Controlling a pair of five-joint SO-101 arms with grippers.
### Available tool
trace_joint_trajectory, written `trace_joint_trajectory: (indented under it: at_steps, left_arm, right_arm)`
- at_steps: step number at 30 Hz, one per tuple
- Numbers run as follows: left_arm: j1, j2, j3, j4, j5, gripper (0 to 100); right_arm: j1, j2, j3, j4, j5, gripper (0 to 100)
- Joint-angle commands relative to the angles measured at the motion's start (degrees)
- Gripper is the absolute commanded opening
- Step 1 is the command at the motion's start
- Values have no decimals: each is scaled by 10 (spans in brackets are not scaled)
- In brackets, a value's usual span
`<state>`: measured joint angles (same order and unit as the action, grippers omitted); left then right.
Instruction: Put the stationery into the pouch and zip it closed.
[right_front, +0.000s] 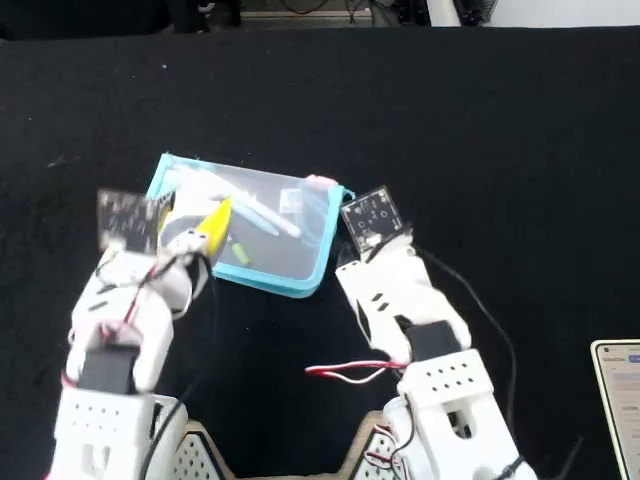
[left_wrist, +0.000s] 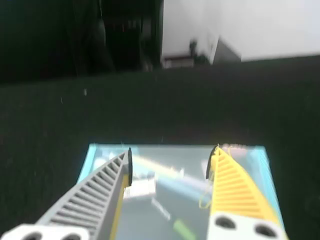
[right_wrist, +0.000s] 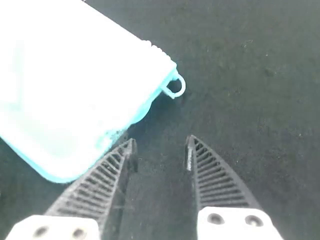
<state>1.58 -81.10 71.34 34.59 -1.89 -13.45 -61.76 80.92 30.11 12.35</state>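
A clear pouch (right_front: 262, 232) with a turquoise edge lies flat on the black table, with pens and small stationery (right_front: 245, 212) inside it. My left gripper (right_front: 205, 238) hangs open over the pouch's left part; in the left wrist view its grey and yellow fingers (left_wrist: 231, 180) straddle the pouch (left_wrist: 175, 190) and its contents. My right gripper (right_wrist: 159, 152) stands open beside the pouch's right end, above bare table. The zipper's ring pull (right_wrist: 175, 87) sticks out from the pouch corner (right_wrist: 75, 100), just beyond the right fingertips.
A white device (right_front: 620, 400) lies at the table's right edge. Red and white wires (right_front: 350, 370) run by the right arm's base. Bare black table stretches behind and to the right of the pouch.
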Motion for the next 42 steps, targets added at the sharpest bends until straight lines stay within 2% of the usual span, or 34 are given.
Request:
trace_joint_trajectory:
  at_steps: [1,8,10,12,13,20,24,30,42]
  left_arm:
    - [-8,161,-108,-2,4,253]
    - [-50,195,-137,121,2,252]
    - [-62,195,-127,149,2,252]
    - [-78,195,-113,168,3,251]
    - [-87,195,-106,174,3,241]
    - [-127,195,-46,177,3,23]
    - [-150,195,-15,177,3,57]
    - [-194,195,29,177,3,58]
    - [-285,195,69,177,3,29]
  right_arm:
    - [8,-44,12,-12,-4,152]
    - [8,-112,48,-11,-4,148]
    - [8,-137,59,-10,-4,102]
    - [7,-162,72,-10,-4,15]
    - [6,-175,78,-9,-4,9]
    - [4,-278,130,-9,-4,31]
    - [-2,-345,163,-7,-4,29]
    - [-33,-420,159,90,0,31]
    - [-32,-445,157,150,-2,32]
